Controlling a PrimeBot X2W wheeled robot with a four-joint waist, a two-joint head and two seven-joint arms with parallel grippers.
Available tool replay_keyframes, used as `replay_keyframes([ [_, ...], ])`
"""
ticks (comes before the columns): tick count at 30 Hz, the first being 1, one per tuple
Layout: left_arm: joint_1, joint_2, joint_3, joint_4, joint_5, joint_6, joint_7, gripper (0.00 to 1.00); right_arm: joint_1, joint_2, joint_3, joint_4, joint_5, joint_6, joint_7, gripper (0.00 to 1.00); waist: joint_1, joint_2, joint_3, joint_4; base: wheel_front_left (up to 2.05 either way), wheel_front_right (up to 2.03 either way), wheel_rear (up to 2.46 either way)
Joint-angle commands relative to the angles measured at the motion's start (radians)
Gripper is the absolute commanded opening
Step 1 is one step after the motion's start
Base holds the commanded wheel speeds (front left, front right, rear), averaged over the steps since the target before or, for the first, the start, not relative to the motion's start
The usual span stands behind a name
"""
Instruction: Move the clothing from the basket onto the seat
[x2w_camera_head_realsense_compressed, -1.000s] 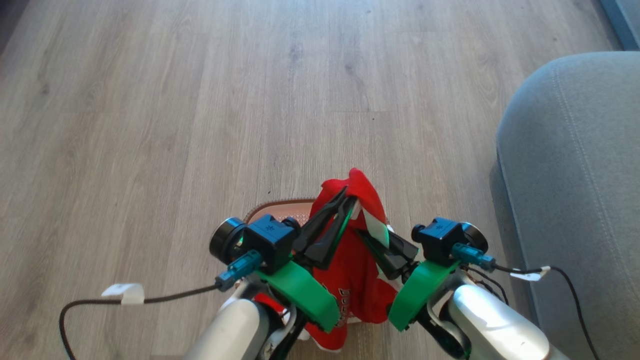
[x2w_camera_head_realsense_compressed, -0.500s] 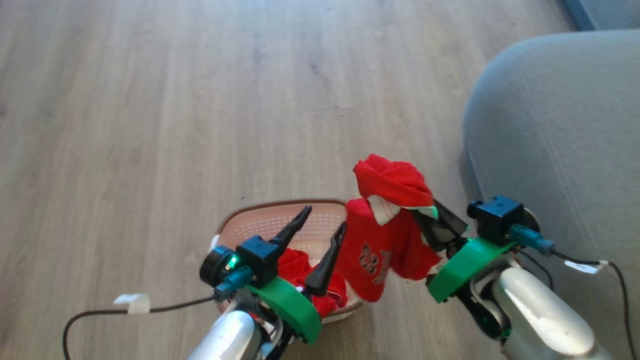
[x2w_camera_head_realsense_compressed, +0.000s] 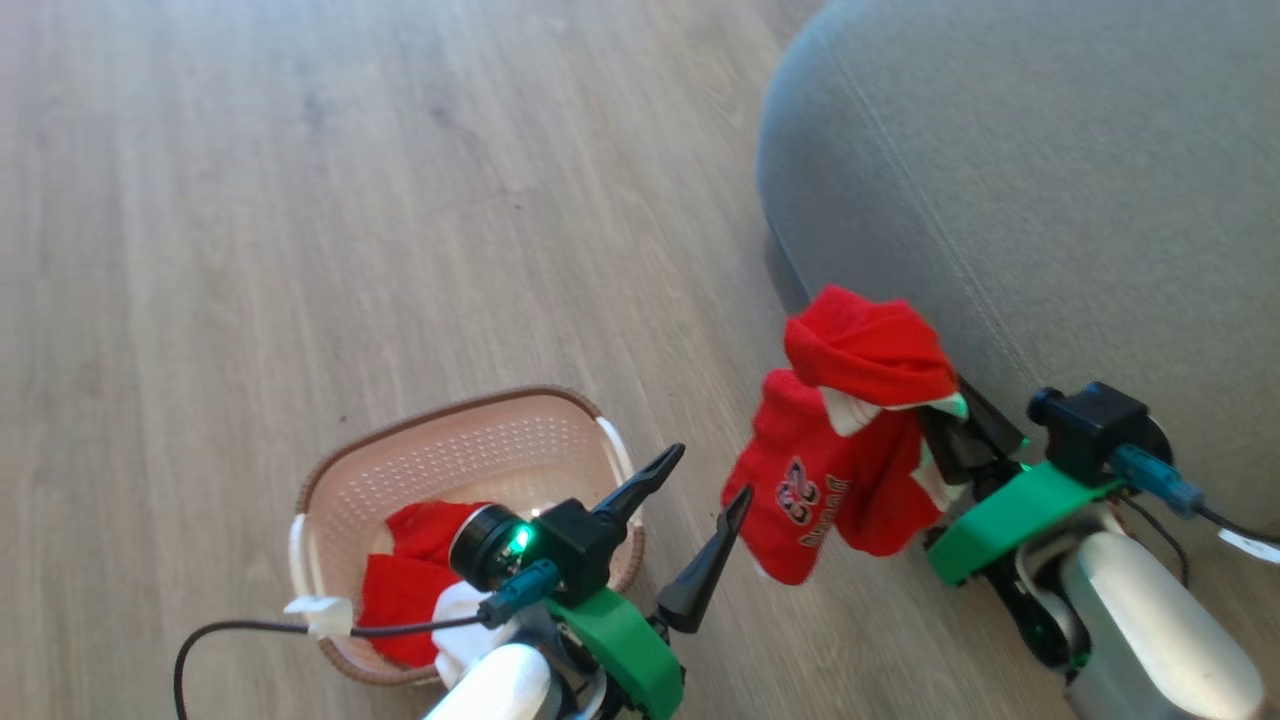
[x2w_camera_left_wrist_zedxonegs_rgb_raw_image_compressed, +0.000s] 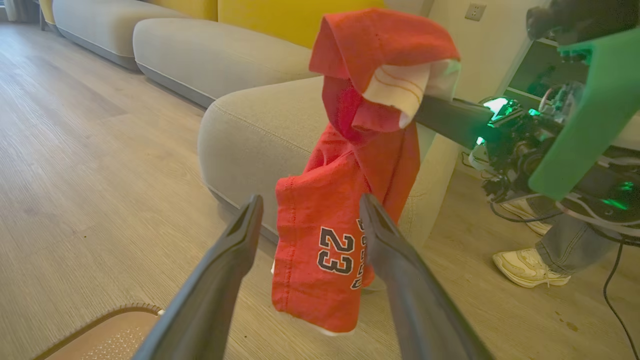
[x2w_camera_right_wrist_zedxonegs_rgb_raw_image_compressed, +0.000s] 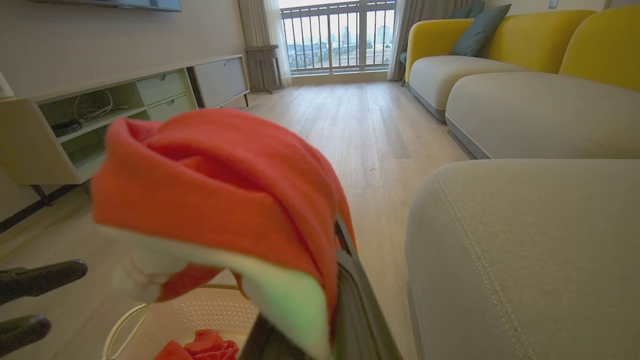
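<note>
A red jersey (x2w_camera_head_realsense_compressed: 835, 460) printed 23 (x2w_camera_left_wrist_zedxonegs_rgb_raw_image_compressed: 345, 210) hangs in the air with my right gripper (x2w_camera_head_realsense_compressed: 950, 410) shut on its bunched top. It hangs beside the rounded corner of the grey seat (x2w_camera_head_realsense_compressed: 1050, 200), above the floor. My left gripper (x2w_camera_head_realsense_compressed: 705, 478) stands open with nothing between its fingers, just left of the jersey and apart from it. The cream basket (x2w_camera_head_realsense_compressed: 440, 410) with a brown rim sits on the floor at lower left. More red and white clothing (x2w_camera_head_realsense_compressed: 405, 590) lies in it. My right finger (x2w_camera_right_wrist_zedxonegs_rgb_raw_image_compressed: 360, 300) pokes out from under the cloth.
Wooden floor lies all around. A low TV cabinet (x2w_camera_right_wrist_zedxonegs_rgb_raw_image_compressed: 125, 110) stands along one wall. Yellow-backed sofa sections (x2w_camera_right_wrist_zedxonegs_rgb_raw_image_compressed: 500, 65) run beyond the seat. A person's shoe (x2w_camera_left_wrist_zedxonegs_rgb_raw_image_compressed: 530, 267) rests on the floor behind my right arm. A cable (x2w_camera_head_realsense_compressed: 250, 630) trails from my left wrist.
My left gripper has opened and let go of the jersey. The right gripper has carried the jersey rightwards out of the basket, up to the seat. The camera has turned right.
</note>
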Motion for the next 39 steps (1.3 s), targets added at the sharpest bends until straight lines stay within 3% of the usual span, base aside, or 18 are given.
replay_keyframes([
  [1, -0.052, -0.006, 0.023, -0.036, -0.008, 0.006, -0.012, 1.0, -0.003, -0.012, -0.009, -0.04, -0.012, 0.007, -0.009, 0.0, 0.0, 0.0, 0.022, -0.026, 0.0, 0.0, 0.0],
  [13, -0.087, -0.006, 0.017, -0.026, 0.007, 0.009, -0.012, 1.0, -0.013, 0.018, -0.093, -0.083, -0.038, 0.007, -0.009, 0.0, 0.0, 0.0, 0.117, -0.033, 0.0, 0.0, 0.0],
  [19, -0.182, 0.003, 0.05, -0.024, 0.079, -0.001, -0.013, 1.0, -0.124, 0.052, -0.194, -0.107, -0.031, 0.007, -0.009, 0.0, 0.0, 0.0, 0.3, -0.022, 0.0, 0.0, 0.0],
  [27, -0.292, 0.047, 0.11, -0.035, 0.133, -0.018, -0.013, 1.0, -0.421, 0.077, -0.351, -0.072, 0.021, 0.007, -0.009, 0.0, 0.0, 0.0, 0.517, -0.003, 0.0, 0.0, 0.0],
  [34, -0.305, 0.061, 0.171, -0.048, 0.131, -0.016, -0.013, 1.0, -0.816, -0.087, -0.538, 0.105, 0.027, 0.007, 0.064, 0.0, 0.0, 0.0, 0.607, 0.041, 0.0, 0.0, 0.0],
  [39, -0.265, 0.056, 0.192, -0.061, 0.125, -0.02, -0.013, 1.0, -1.068, -0.231, -0.738, 0.219, -0.061, 0.007, 0.163, 0.0, 0.0, 0.0, 0.626, 0.089, 0.0, 0.0, 0.0],
])
